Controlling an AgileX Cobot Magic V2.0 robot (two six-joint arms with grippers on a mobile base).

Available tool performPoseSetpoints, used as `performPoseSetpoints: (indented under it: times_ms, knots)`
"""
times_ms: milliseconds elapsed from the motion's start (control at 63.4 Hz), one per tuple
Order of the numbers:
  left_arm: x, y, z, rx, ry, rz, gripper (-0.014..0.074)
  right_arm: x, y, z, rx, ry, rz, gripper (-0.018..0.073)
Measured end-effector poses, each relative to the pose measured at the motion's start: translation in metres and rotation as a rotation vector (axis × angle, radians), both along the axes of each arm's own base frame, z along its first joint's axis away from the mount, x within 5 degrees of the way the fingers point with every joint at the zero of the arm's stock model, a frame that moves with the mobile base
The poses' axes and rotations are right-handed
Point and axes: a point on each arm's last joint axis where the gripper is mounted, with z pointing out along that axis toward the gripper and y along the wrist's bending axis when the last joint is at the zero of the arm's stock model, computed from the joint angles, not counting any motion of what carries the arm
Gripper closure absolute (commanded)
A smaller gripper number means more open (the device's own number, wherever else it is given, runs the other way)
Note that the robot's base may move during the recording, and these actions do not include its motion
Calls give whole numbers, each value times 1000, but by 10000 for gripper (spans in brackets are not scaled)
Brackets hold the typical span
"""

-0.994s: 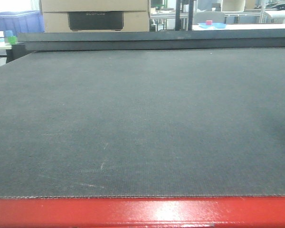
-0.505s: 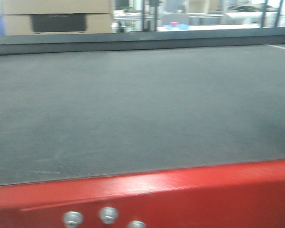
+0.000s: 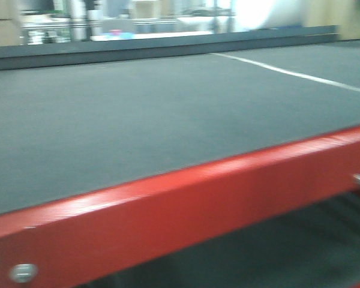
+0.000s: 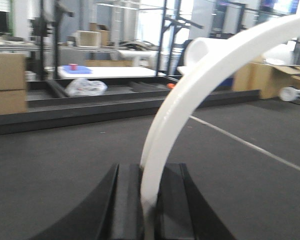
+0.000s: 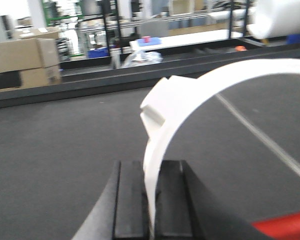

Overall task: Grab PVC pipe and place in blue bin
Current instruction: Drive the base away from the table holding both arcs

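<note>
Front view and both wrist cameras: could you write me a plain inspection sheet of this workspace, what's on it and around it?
Surface: dark grey mat with red front edge and a white line; front view blurred.
Job's things: no PVC pipe seen, just a white curved strap in each wrist view; one strap or two, cannot tell. Blue bin beyond the mat, by the cardboard boxes.
Clutter: crumpled plastic bag beyond the mat.
Grippers: left gripper and right gripper each shut.
Cables: nothing seen.
Surroundings: cardboard boxes, metal racks, white table with blue tray.
</note>
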Motion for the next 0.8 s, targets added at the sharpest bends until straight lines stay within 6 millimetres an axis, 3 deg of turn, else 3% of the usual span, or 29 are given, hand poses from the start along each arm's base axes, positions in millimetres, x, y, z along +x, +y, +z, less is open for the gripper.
performPoseSetpoints:
  times_ms: [805]
  knots:
    - [0,0,0,0,0,0,707,0,0,0,-2,0,-1,728]
